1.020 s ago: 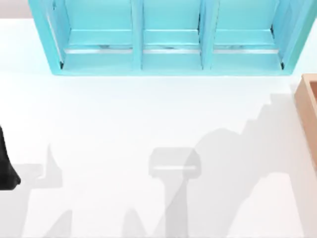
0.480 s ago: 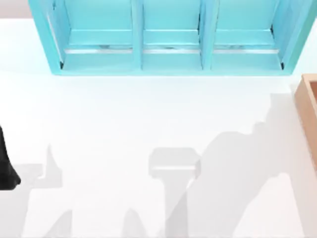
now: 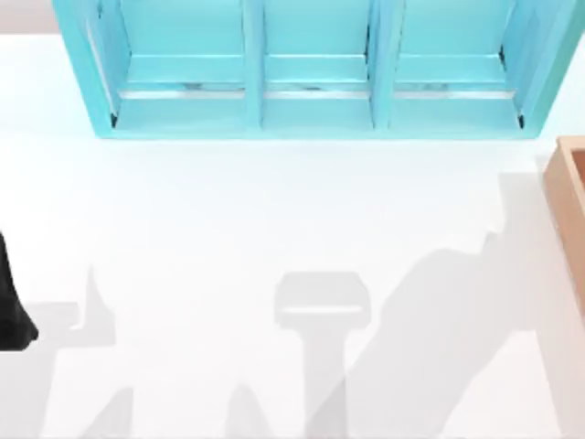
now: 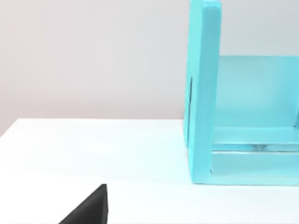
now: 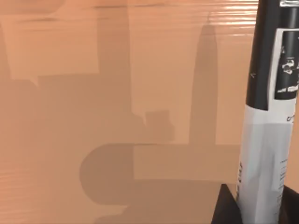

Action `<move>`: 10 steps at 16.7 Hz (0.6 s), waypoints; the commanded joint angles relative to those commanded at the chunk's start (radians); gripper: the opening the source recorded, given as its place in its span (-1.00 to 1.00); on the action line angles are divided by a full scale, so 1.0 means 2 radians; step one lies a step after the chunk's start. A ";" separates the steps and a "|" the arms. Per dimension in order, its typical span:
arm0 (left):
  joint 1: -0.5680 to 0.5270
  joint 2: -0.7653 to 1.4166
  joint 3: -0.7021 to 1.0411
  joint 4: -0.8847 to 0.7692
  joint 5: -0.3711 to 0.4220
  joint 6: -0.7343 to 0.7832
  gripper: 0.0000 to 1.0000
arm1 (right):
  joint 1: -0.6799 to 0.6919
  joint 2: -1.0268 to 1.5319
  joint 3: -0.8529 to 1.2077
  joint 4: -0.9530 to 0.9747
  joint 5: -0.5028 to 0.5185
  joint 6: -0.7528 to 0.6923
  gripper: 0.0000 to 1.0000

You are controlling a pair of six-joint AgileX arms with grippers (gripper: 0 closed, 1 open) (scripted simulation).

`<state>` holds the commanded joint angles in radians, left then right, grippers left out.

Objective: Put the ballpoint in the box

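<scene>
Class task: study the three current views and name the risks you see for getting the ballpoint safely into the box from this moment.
1. The ballpoint hangs over the box with its lower end between dark gripper parts; released from here, it may bounce or roll.
2. The box sits at the table's right edge; a sideways drift could carry the ballpoint past its wall.
</scene>
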<state>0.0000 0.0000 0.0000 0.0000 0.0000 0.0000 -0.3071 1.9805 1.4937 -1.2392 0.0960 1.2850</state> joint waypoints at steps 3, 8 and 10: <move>0.000 0.000 0.000 0.000 0.000 0.000 1.00 | 0.000 0.000 0.000 0.000 0.000 0.000 -1.00; 0.000 0.000 0.000 0.000 0.000 0.000 1.00 | 0.000 0.000 0.000 0.000 0.000 0.000 -0.25; 0.000 0.000 0.000 0.000 0.000 0.000 1.00 | 0.000 0.000 0.000 0.000 0.000 0.000 0.06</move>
<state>0.0000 0.0000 0.0000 0.0000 0.0000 0.0000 -0.3071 1.9805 1.4937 -1.2392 0.0960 1.2850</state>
